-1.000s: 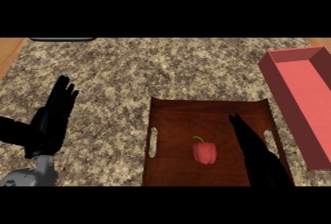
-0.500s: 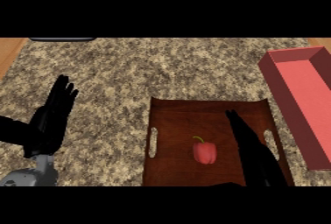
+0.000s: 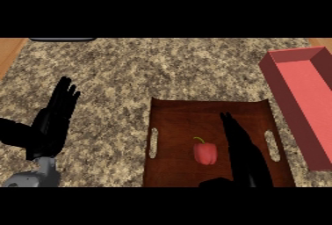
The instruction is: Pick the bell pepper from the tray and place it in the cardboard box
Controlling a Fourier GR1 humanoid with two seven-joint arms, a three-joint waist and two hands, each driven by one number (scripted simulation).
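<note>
Sitting a little left of the middle of the dark brown wooden tray (image 3: 194, 115), the small red bell pepper (image 3: 205, 154) is glossy and blocky. It narrows slightly toward its lower end, and a thin curved green stem sticks out of its far end. It rests on the tray's floor between the two pale slotted handles, with nothing touching it.

The black right hand (image 3: 239, 147) hangs over the tray just to the pepper's right. Its fingers are straight and pressed together, pointing away from the robot and curled round nothing.

The black left hand (image 3: 55, 117) rests at the left over the speckled granite counter (image 3: 162, 70), well apart from the tray, fingers straight and pointing up.

The long red open-topped box (image 3: 306, 94) stands just beyond the tray's right edge.
</note>
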